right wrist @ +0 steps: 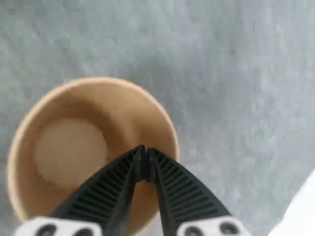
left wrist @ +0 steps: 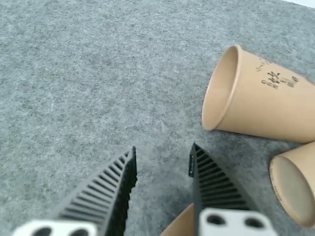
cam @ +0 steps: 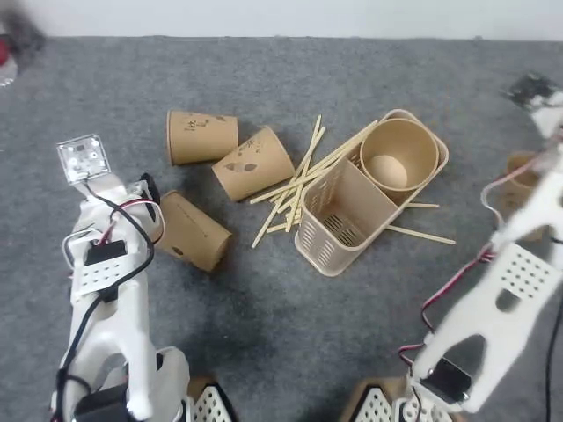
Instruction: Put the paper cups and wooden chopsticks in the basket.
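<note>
The beige slotted basket (cam: 345, 220) stands mid-table with one paper cup (cam: 398, 158) upright in its far compartment. Several wooden chopsticks (cam: 299, 176) lie fanned against and beside it. Three paper cups lie on their sides to its left: one (cam: 201, 136), one (cam: 253, 163) and one (cam: 192, 231). My left gripper (left wrist: 162, 164) is open just above the carpet, with a lying cup (left wrist: 258, 101) beyond its fingers and another cup (left wrist: 294, 183) to the side. My right gripper (right wrist: 142, 151) is shut, its tips over the mouth of an upright cup (right wrist: 69, 147); that cup (cam: 519, 189) stands far right.
Grey carpet (cam: 264, 334) covers the table. The left arm (cam: 110, 290) and the right arm (cam: 501, 299) rise from the front edge. A pale wall strip runs along the back. Open carpet lies in front of the basket.
</note>
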Controlling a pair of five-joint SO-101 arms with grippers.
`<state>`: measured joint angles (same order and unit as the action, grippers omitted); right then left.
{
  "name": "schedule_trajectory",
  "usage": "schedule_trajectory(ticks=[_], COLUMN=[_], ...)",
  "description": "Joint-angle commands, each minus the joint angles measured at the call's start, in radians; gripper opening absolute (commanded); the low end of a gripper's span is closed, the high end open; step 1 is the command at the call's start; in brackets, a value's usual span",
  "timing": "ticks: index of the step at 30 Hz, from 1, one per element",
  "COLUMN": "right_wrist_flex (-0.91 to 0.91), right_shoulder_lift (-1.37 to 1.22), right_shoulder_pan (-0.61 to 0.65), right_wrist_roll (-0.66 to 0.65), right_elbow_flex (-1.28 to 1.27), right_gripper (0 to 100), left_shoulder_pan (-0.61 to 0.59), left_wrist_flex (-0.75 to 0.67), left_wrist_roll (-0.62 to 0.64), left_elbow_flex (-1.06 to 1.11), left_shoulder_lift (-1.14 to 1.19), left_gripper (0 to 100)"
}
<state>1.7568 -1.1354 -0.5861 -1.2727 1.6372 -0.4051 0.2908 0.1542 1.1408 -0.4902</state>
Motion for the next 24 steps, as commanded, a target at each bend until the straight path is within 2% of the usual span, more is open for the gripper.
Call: schedule_trajectory(ticks=[1,6,13,16,21,24], right_wrist_flex=[0.041,0.041,0.042,0.044,0.047,0.047], right_shoulder_lift=[0.056,0.081,0.251,0.306,0.424,0.568], right_shoulder_pan=[-0.068,-0.108,-0.061,-0.025,0.013,0.016], right_wrist_roll=[-0.023,-0.014,0.239,0.276,0.279,0.315], right_elbow_flex=[0.048,0.046,0.043,0.038,-0.1,-0.269], right_gripper=[0.8,0.8,0.9,1.7,12.8,13.1], left_shoulder_pan=[0.006,0.006,0.006,0.006,0.006,0.006], left_wrist_flex=[-0.02,-0.02,-0.02,-0.02,-0.02,-0.02], left_wrist_roll=[-0.009,-0.009,-0.008,-0.008,-0.008,-0.008], left_elbow_flex=[-0.004,-0.004,-0.004,-0.004,-0.004,-0.004], left_shoulder_lift=[-0.005,-0.005,-0.005,-0.005,-0.005,-0.005], left_gripper=[18,18,18,18,18,18])
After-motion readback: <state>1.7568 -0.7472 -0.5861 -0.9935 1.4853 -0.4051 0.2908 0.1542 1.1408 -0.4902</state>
